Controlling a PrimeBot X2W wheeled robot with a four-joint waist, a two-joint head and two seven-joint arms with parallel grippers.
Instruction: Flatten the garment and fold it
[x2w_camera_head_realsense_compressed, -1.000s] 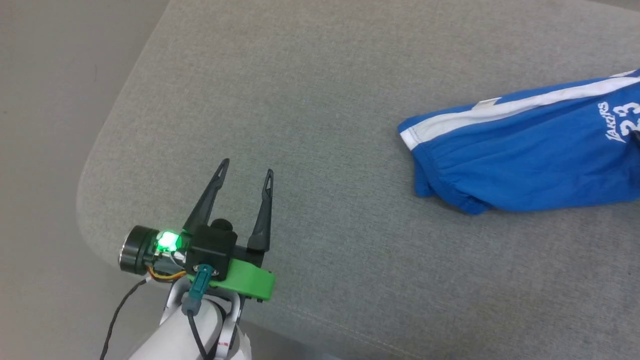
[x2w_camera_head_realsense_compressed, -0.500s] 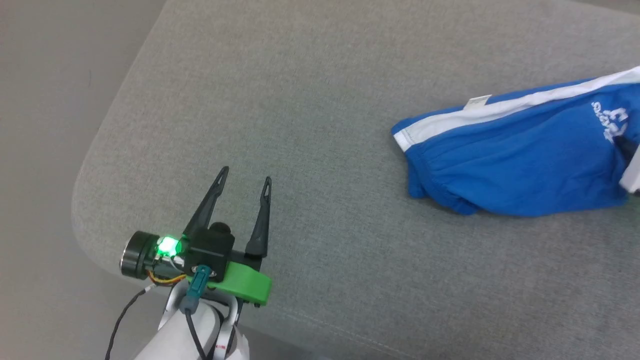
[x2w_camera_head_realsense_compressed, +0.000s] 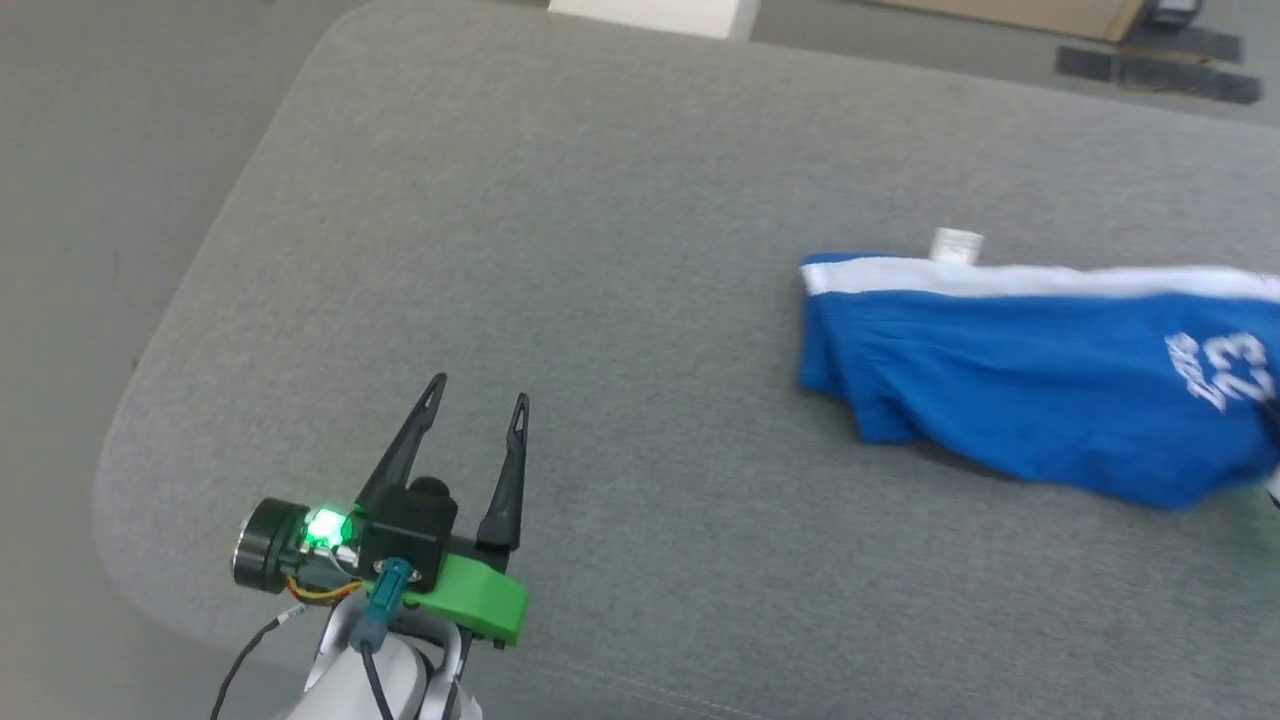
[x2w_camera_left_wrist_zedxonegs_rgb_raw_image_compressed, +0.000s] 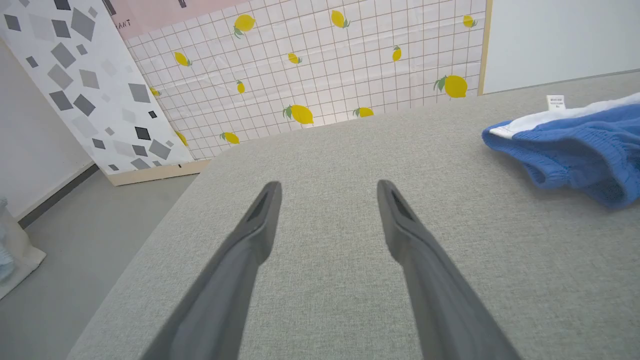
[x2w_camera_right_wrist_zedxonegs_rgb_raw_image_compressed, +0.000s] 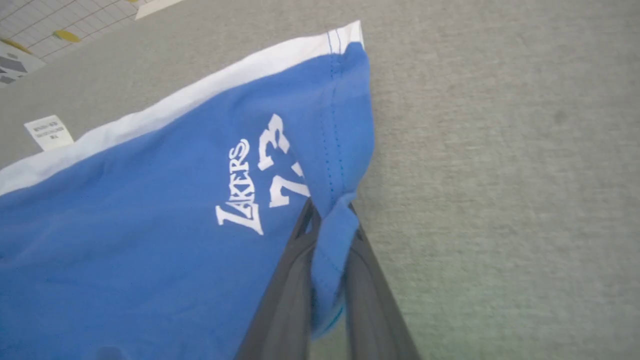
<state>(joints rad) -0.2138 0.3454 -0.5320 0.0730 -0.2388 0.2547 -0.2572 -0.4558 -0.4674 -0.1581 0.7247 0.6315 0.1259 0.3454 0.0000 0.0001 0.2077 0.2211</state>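
Observation:
The garment, bright blue shorts with a white band and white "23" print, lies at the right of the grey cushion, its label sticking out at the far edge. In the right wrist view my right gripper is shut on a blue hem corner of the garment, the fabric pinched between its two dark fingers. My left gripper hovers open over the cushion's near left corner, well away from the garment, with nothing between its fingers.
The cushion's rounded left edge drops to grey floor. Beyond the cushion stand a lemon-patterned panel and a grey-speckled panel. A cardboard piece lies on the floor at the far side.
The right gripper has shut on the garment's hem and pulled it; the shorts now lie flatter with the white band straight. The head camera has tilted, shifting the whole view. The left gripper stayed open.

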